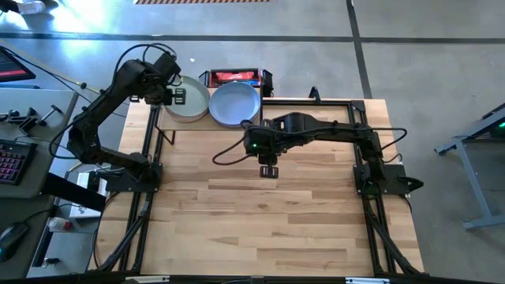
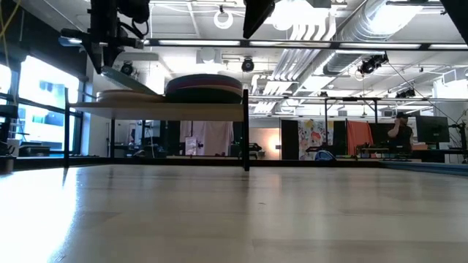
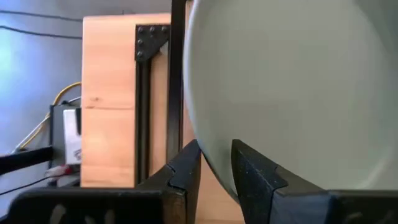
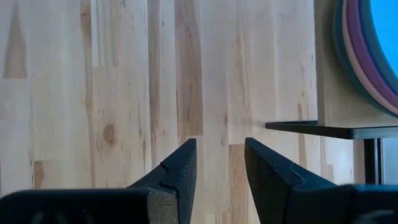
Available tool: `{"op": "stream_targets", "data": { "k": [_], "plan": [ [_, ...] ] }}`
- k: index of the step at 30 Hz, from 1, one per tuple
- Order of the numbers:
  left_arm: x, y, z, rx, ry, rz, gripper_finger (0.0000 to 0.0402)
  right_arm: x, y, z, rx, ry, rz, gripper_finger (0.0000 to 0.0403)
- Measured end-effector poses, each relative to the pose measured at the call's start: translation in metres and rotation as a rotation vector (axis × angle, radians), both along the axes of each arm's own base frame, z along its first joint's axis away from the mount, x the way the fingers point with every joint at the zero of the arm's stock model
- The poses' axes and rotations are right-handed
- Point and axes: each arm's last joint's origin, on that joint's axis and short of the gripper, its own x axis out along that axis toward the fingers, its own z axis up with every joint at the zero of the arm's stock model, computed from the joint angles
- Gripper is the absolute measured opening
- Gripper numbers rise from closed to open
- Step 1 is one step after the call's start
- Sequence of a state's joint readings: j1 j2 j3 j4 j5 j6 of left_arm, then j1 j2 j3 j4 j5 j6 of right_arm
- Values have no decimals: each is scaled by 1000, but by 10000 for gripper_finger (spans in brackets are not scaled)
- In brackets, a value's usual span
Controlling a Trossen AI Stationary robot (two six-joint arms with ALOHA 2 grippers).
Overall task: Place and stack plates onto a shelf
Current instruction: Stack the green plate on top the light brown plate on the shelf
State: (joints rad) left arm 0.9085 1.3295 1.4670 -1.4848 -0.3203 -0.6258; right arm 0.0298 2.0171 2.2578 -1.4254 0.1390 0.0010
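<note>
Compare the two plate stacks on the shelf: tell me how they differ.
The left stack is topped by a sage green plate that sits tilted, with the left pincer at its rim; the right stack is topped by a blue plate lying flat, untouched. In the low view, the right stack stands taller. Both rest on the shelf, side by side.

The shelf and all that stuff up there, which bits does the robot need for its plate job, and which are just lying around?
Part of the job:
- shelf
- sage green plate at the left gripper
- stack with the blue plate on top
- right gripper, open, waiting over the table

Just lying about:
- red box behind the shelf
- keyboard on the side desk
</note>
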Motion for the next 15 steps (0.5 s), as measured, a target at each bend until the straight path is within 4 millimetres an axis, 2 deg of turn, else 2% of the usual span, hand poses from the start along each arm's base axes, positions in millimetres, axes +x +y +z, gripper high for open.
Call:
{"op": "stream_targets", "data": {
  "k": [15],
  "plan": [
    [11,12,-16,-116,23,-26,94,0,4,0,1,-1,8,115]
  ]
}}
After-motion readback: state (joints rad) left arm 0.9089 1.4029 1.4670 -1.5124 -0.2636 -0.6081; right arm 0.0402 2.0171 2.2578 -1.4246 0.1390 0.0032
